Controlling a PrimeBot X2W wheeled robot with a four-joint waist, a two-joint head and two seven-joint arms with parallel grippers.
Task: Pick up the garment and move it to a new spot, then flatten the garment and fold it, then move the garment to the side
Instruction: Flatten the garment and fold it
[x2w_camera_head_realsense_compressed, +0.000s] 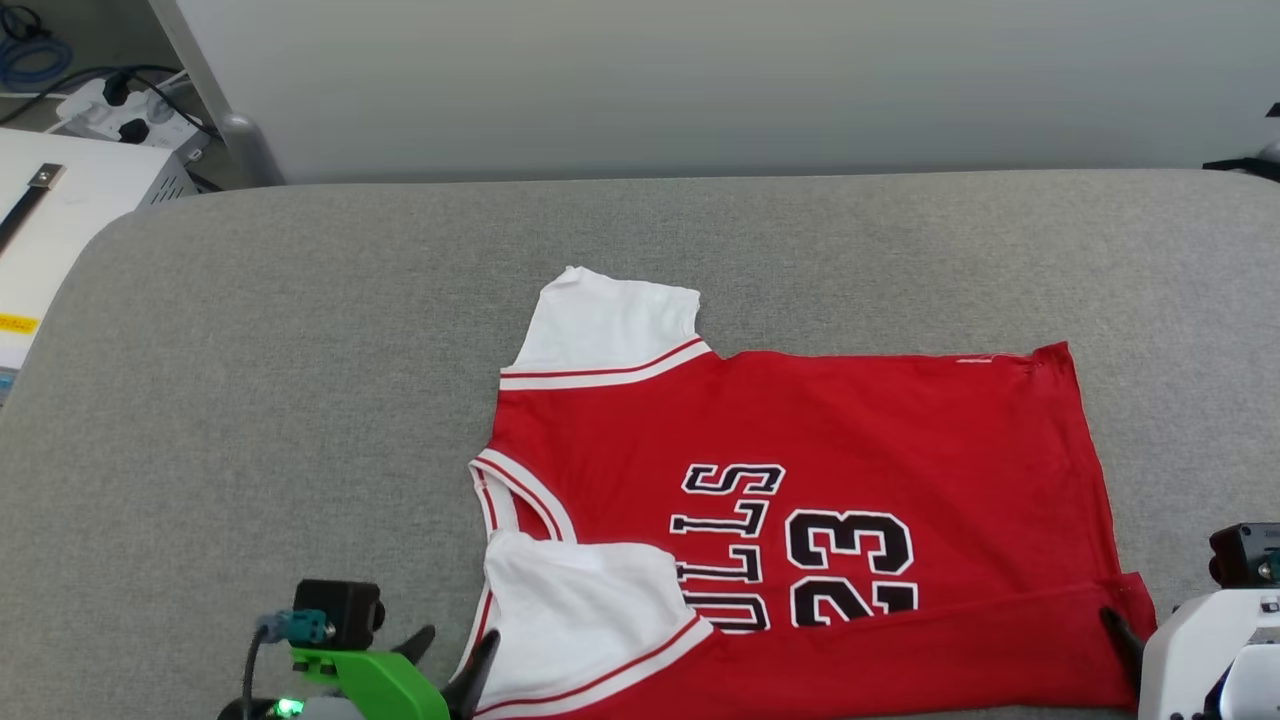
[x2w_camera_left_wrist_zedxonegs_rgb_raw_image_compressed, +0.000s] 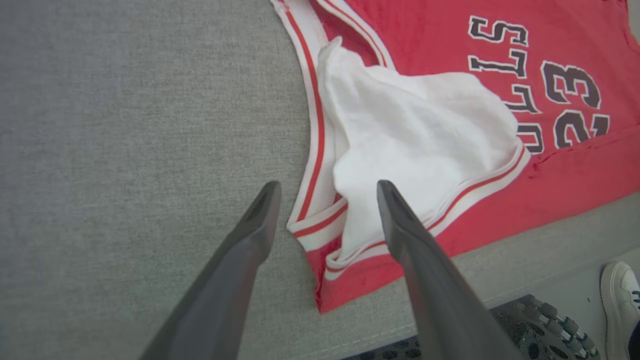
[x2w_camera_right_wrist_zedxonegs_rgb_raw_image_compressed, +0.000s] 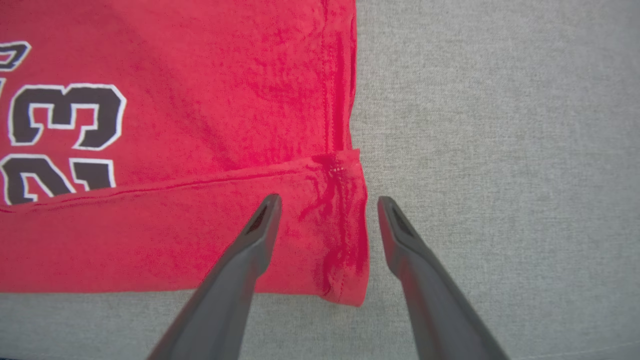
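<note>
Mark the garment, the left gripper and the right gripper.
garment (x2w_camera_head_realsense_compressed: 900, 430), head view, plain red body fabric.
left gripper (x2w_camera_left_wrist_zedxonegs_rgb_raw_image_compressed: 327, 184), left wrist view, midway between its open fingertips.
right gripper (x2w_camera_right_wrist_zedxonegs_rgb_raw_image_compressed: 327, 198), right wrist view, midway between its open fingertips.

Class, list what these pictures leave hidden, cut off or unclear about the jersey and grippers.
- Head view: lettering on the garment is partly covered by its folded white sleeve and red flap; the frame bottom cuts its near edge.
- Right wrist view: unclear whether the open right gripper touches cloth.
- Left wrist view: likewise the left gripper; the corner cuts off a white shoe.
</note>
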